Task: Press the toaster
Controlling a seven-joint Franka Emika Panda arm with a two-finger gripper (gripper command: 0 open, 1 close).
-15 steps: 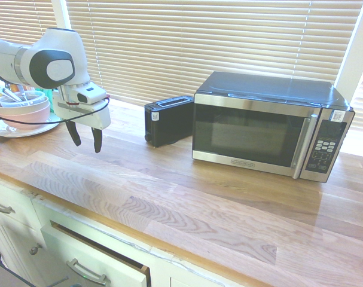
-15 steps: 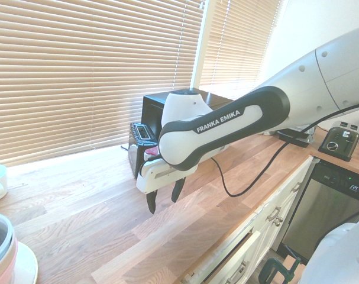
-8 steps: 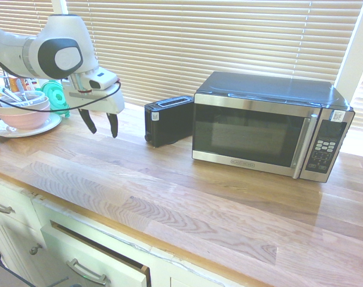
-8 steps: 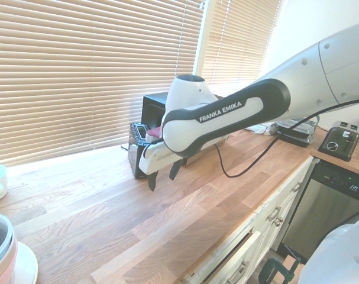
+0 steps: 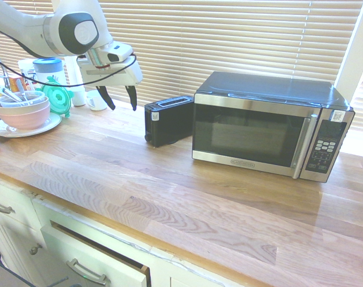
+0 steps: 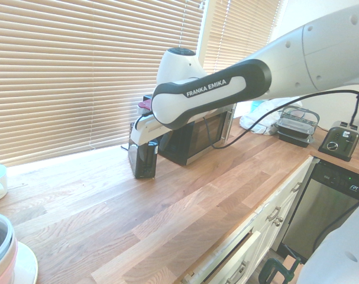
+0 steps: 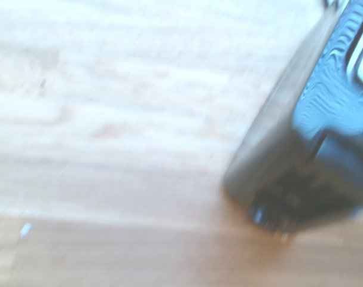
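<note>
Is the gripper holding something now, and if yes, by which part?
Nothing is held: the gripper hangs open, its fingers apart with no object between them, beside the toaster.

You have the arm (image 6: pixel 212 94) extended above the toaster (image 6: pixel 144 160), the microwave (image 6: pixel 194 139) standing beside it on the wooden counter (image 6: pixel 108 222)

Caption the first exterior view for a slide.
Open jaws hover beside a small black toaster, with a steel-and-black microwave next to it on the wooden counter.
</note>
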